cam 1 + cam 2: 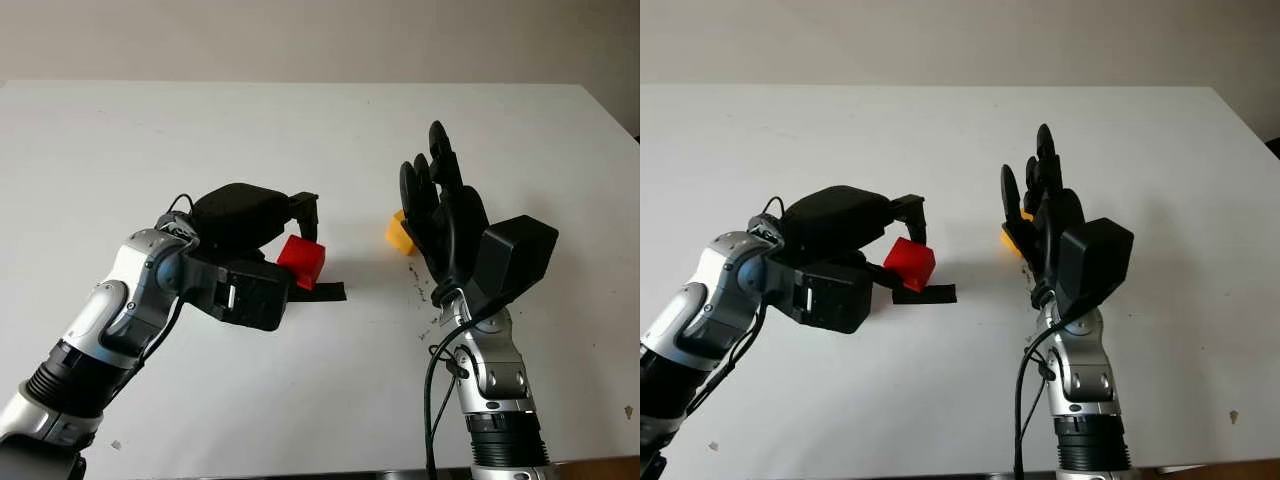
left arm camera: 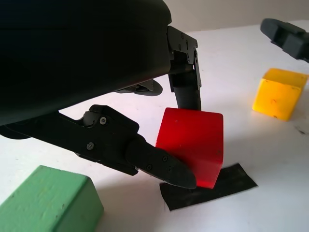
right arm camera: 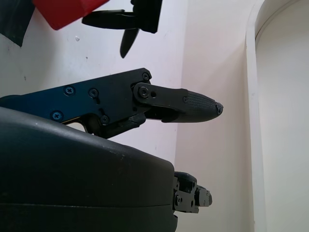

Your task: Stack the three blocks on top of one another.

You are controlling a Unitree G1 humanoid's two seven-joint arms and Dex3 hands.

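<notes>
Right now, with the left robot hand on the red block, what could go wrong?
1. The left robot hand pinches the red cube block near its edges, so it could twist or slip.
2. The green rectangular block sits close under that hand's shell and may get knocked.
3. The right robot hand, open, hovers well above the table near the yellow cube block, partly hiding it from the head camera; a bump could shift it.

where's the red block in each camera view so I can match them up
Left eye view: red block, centre, in the left hand.
Right eye view: left of centre.
Left wrist view: middle, between the fingers.
Right wrist view: a red corner at one edge.
Shared landmark: the black tape strip beneath the block.
</notes>
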